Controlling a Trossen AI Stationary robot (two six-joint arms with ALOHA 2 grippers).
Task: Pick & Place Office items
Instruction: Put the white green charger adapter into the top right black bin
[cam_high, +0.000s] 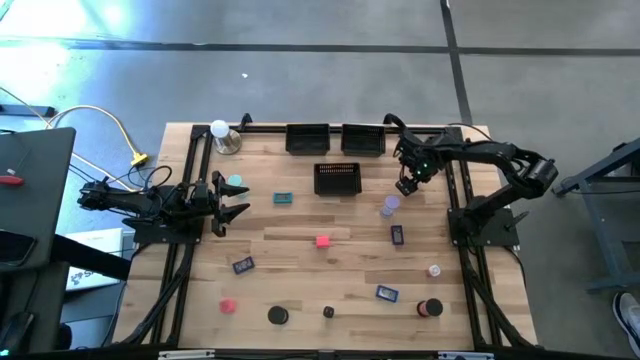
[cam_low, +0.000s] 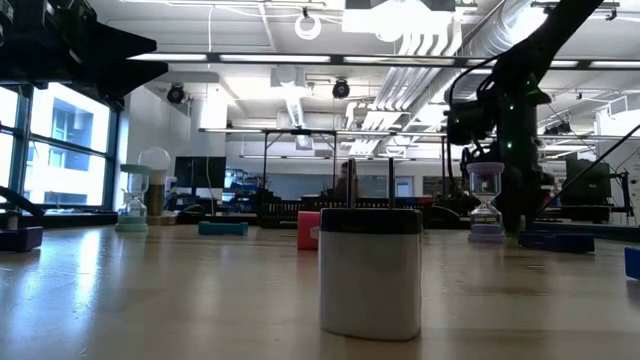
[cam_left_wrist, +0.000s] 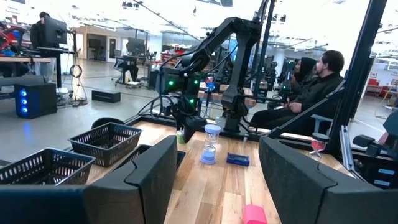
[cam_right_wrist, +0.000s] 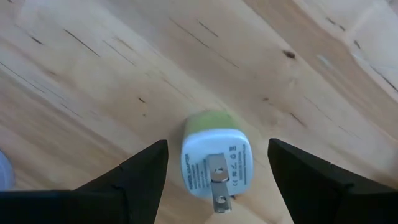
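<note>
A small white-and-green plug adapter (cam_right_wrist: 216, 163) stands on the wood with its metal prongs up. My right gripper (cam_right_wrist: 217, 145) hangs open above it at the table's far right (cam_high: 408, 185), fingers pointing down, one on each side of the adapter, touching nothing. A lavender hourglass (cam_high: 389, 207) stands just beside it. Other office items lie scattered: a pink cube (cam_high: 322, 241), dark blue blocks (cam_high: 397, 234) (cam_high: 242, 265), a teal block (cam_high: 283, 198), a red disc (cam_high: 228, 306) and a black disc (cam_high: 277, 315). My left gripper (cam_high: 232, 205) waits open at the left edge.
Three black mesh trays (cam_high: 307, 138) (cam_high: 363, 138) (cam_high: 337, 178) sit at the table's far middle. A white ball on a metal base (cam_high: 222, 135) stands at the far left. People (cam_left_wrist: 314, 81) sit beyond the table's right side. The pink cube lies at the table's middle.
</note>
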